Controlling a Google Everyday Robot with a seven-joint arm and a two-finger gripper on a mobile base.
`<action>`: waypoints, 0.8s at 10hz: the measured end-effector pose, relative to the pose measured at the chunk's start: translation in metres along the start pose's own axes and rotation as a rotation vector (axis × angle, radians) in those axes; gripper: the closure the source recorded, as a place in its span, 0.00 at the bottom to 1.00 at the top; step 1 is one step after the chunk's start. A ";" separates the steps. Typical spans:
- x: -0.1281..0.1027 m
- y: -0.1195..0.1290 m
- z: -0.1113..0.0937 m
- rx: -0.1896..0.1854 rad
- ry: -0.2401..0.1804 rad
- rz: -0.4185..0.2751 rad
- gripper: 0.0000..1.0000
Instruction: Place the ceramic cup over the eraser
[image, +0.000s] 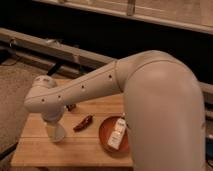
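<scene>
While agape, claw (53, 123) over ceramic cup (58, 134)

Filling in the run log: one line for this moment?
hand: low over ceramic cup | eraser: uncovered | placement: not yet done

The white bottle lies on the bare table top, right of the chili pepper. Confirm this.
Not quite. The camera view shows the white bottle lying in the red dish, not on the bare table top; it is right of the chili pepper. The gripper, open, hangs at the cup.
</scene>
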 end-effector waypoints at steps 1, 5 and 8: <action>0.005 -0.002 0.003 0.000 0.008 -0.041 0.20; 0.020 -0.003 0.022 -0.030 0.018 -0.176 0.20; 0.028 0.002 0.032 -0.063 0.027 -0.219 0.20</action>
